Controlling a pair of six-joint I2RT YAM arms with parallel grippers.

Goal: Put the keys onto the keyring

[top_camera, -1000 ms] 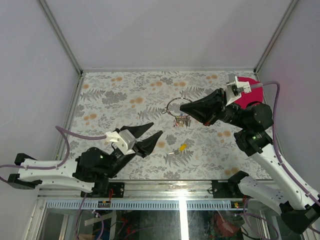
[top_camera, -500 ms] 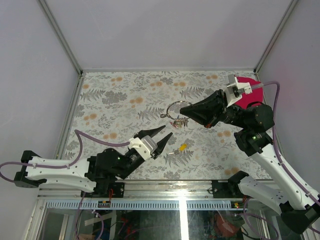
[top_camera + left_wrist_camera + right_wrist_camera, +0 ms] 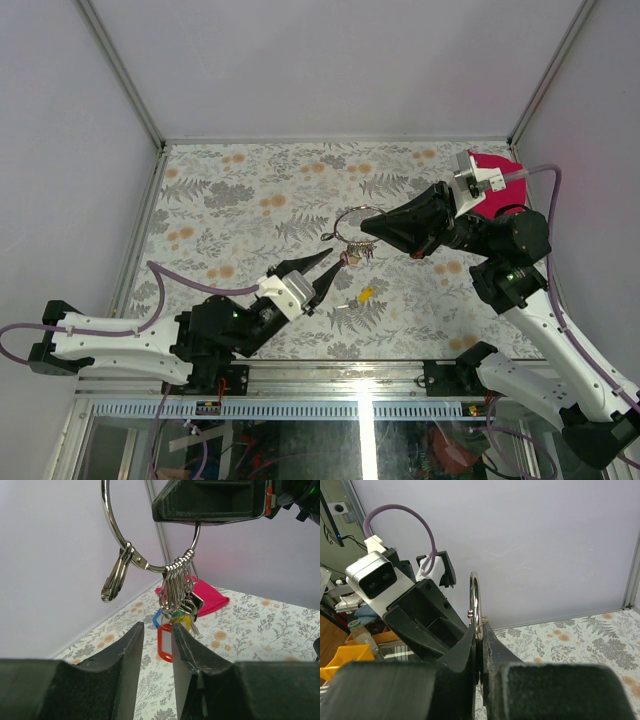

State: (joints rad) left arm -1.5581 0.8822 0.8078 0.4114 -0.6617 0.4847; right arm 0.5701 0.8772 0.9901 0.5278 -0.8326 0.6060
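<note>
Two claws nearly nose to nose above the middle of the flower-patterned table [image 3: 230, 200]. Reaching in from 3 o'clock: the right claw [image 3: 366, 228], clenched on the keyring [image 3: 340, 214], a large shiny wire hoop pinched edge-on between the black fingers and lifted clear of the table. Seen close in the right wrist view as an upright hoop squeezed into the slit between the two pads, with no daylight either side.

Hanging in a tight bunch from the hoop's 6 o'clock, on a row of small silver rings: the keys [image 3: 176, 622]. Shows red, yellow and blue heads plainly, with a dark one beside them. Dangling from the same hoop at about 7 o'clock in the left wrist view: a flat oval clasp loop [image 3: 114, 575].

Coming in from 7 o'clock: the left claw [image 3: 333, 262], tips just beside the bunch on its 8 o'clock side. Closing, with the fingers [image 3: 125, 675] only a narrow slit apart and nothing between them. Looks up past its own tips at the bunch, which hangs just beyond the gap. Cannot tell whether tip and keys touch.

Lying alone on the table at 5 o'clock of the bunch, apart from both claws: one yellow key [image 3: 366, 294]. At the table's 2 o'clock corner, partly under the right arm: a pink cloth [image 3: 497, 195].
</note>
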